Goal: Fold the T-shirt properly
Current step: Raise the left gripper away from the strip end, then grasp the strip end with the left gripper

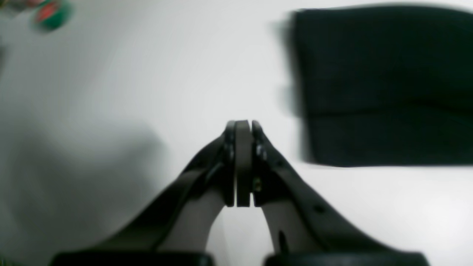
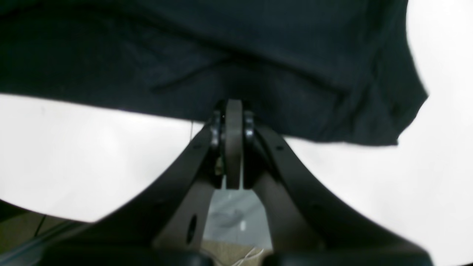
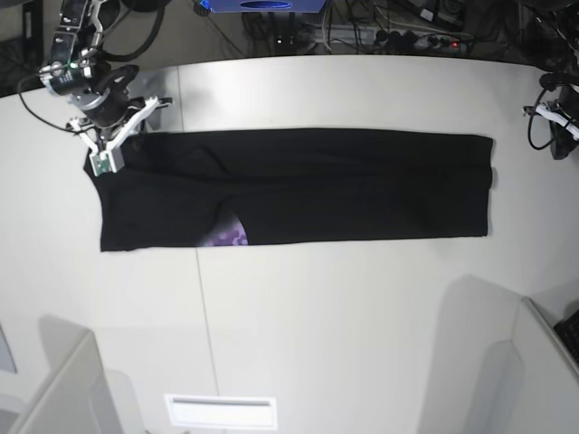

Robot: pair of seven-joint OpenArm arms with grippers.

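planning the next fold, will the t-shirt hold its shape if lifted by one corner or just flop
Probably flop. The T-shirt lies as a long flat band with soft wrinkles, so it looks limp. Lifted at the corner near the right gripper, the rest would likely sag and drag. The folded layers, with a purple print peeking out, may slide apart.

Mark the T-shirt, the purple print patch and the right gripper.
T-shirt (image 3: 362, 185), base view, middle of the black cloth.
purple print patch (image 3: 226, 235), base view, near the lower edge.
right gripper (image 2: 233, 107), right wrist view, closed fingertips.
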